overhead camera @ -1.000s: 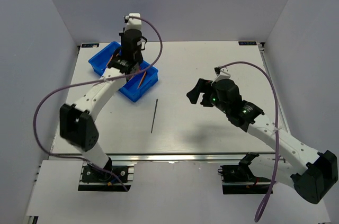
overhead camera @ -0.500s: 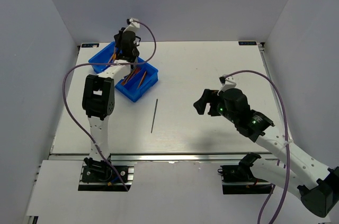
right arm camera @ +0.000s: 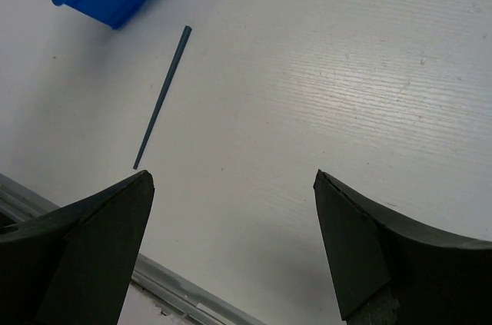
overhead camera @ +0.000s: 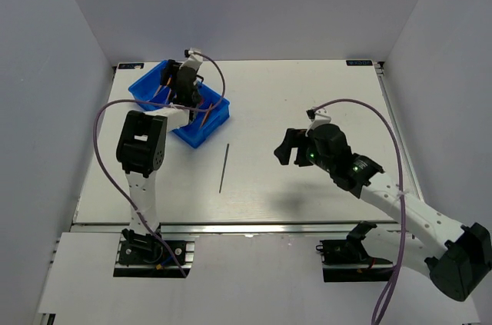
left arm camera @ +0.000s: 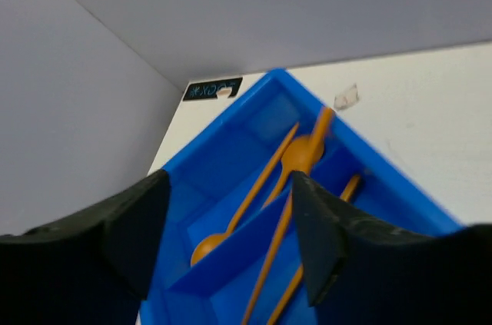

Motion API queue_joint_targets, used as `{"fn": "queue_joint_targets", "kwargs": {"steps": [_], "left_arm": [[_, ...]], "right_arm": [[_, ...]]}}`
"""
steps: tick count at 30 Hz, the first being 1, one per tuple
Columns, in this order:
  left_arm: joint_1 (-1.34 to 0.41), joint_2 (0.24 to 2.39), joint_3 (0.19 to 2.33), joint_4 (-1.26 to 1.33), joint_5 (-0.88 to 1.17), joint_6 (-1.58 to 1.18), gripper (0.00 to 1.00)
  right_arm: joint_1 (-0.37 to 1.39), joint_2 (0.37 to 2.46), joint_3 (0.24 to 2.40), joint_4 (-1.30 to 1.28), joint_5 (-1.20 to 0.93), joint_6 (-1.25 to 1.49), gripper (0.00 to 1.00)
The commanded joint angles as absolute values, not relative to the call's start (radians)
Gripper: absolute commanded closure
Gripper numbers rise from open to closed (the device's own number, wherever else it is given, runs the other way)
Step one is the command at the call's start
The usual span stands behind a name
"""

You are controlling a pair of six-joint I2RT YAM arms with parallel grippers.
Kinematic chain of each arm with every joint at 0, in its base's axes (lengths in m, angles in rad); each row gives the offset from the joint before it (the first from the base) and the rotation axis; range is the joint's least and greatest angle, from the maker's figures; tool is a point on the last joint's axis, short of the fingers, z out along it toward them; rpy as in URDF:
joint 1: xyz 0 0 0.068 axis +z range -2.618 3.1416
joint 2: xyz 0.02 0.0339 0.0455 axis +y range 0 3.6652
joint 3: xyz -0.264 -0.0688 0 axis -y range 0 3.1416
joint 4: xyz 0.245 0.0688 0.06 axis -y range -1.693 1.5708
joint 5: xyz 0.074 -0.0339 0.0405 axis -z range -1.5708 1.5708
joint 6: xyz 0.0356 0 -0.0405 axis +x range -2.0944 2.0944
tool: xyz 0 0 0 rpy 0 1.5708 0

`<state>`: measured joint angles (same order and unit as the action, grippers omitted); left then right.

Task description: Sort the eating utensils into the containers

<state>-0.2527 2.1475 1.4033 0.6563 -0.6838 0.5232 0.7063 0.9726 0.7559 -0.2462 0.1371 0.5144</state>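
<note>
A white table point(overhead camera: 323, 94) is stretching between pale grey walls, carrying a blue tray point(overhead camera: 201, 131). The left gripper point(left arm camera: 228, 225) is hovering over the tray, fingers spread apart and gripping nothing (orange utensils point(left arm camera: 261, 180) are lying in the compartments beneath it). A dark stick point(overhead camera: 224, 167) is lying just right of the tray's near corner. Farther right of the tray, the right gripper point(right arm camera: 231, 225) is hanging wide open, holding nothing.

The compartment tray point(overhead camera: 198, 135) is set at the far left of the table point(overhead camera: 307, 87), with spoons point(left arm camera: 209, 247) laid lengthwise in its compartments. A single stick point(overhead camera: 224, 168) is left on the table before the tray's near right corner, apart from it.
</note>
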Motion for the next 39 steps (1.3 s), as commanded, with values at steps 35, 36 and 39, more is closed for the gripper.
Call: {"fn": "queue_joint_targets", "kwargs": {"steps": [35, 36, 39], "left_arm": [[-0.387, 0.804, 0.906, -0.363, -0.746, -0.253, 0.02], [-0.387, 0.805, 0.91, -0.373, -0.73, -0.27, 0.02], [-0.387, 0.805, 0.908, -0.405, -0.64, -0.317, 0.02]], "right_arm": [[0.989, 2.215, 1.646, -0.602, 0.419, 0.845, 0.79], [0.983, 2.2, 1.61, -0.539, 0.388, 0.841, 0.84], [0.966, 2.143, 1.517, -0.474, 0.322, 0.818, 0.97]]}}
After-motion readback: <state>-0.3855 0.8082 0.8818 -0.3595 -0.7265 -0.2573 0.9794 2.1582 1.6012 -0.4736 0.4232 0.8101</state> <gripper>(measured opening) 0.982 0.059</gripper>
